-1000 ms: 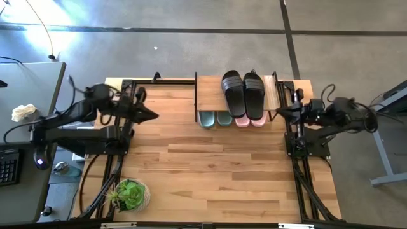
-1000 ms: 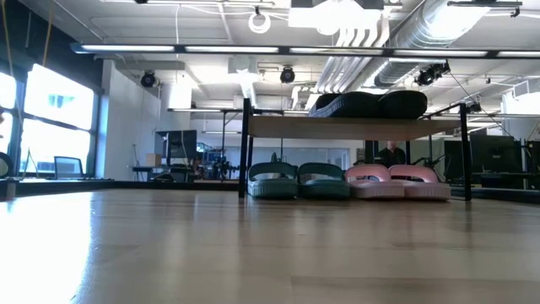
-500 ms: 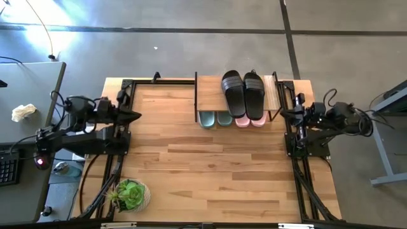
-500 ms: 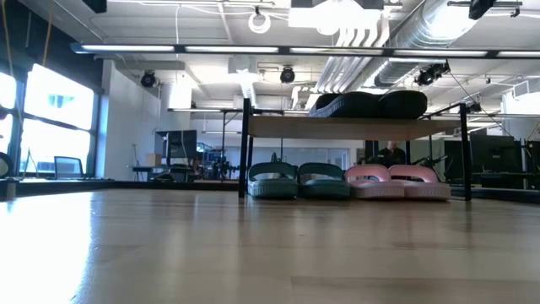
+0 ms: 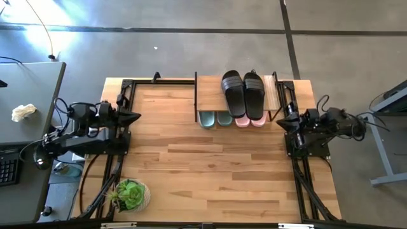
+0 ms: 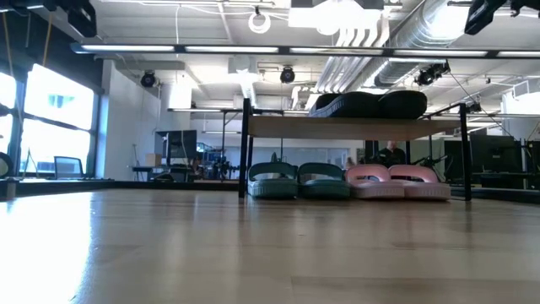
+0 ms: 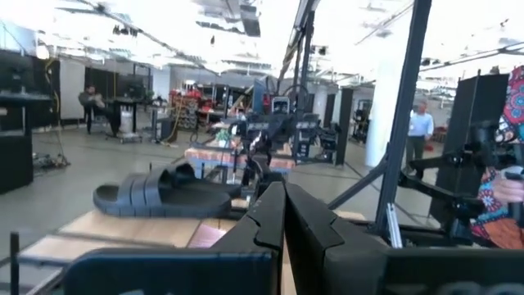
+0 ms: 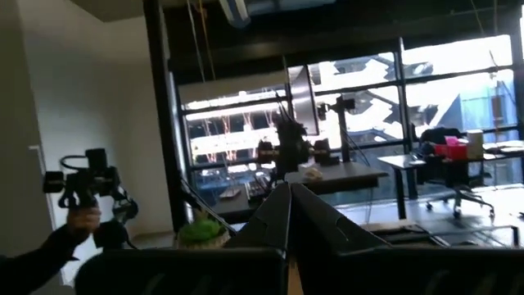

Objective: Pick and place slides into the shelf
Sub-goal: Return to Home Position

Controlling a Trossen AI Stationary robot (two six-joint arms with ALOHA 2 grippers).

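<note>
High view first: the shelf (image 5: pixel 208 95) sits at the far edge of the table (image 5: pixel 210 172), right of centre. The black pair (image 5: pixel 243 92) lies side by side on its plank top, toward the right end. Under the plank, the sage-green pair (image 5: pixel 215 119) and the pale pink pair (image 5: pixel 250 121) peek out, green left, pink right (the low view shows all four in a row on the tabletop between the shelf's black legs). Over at the table's left edge the left gripper (image 5: pixel 137 116) hangs with fingers pressed together, holding nothing. At the right edge the right gripper (image 5: pixel 280 121) sits just beside the shelf's right end, fingers likewise together and empty. A potted plant (image 5: pixel 130 194) marks the near left corner.
</note>
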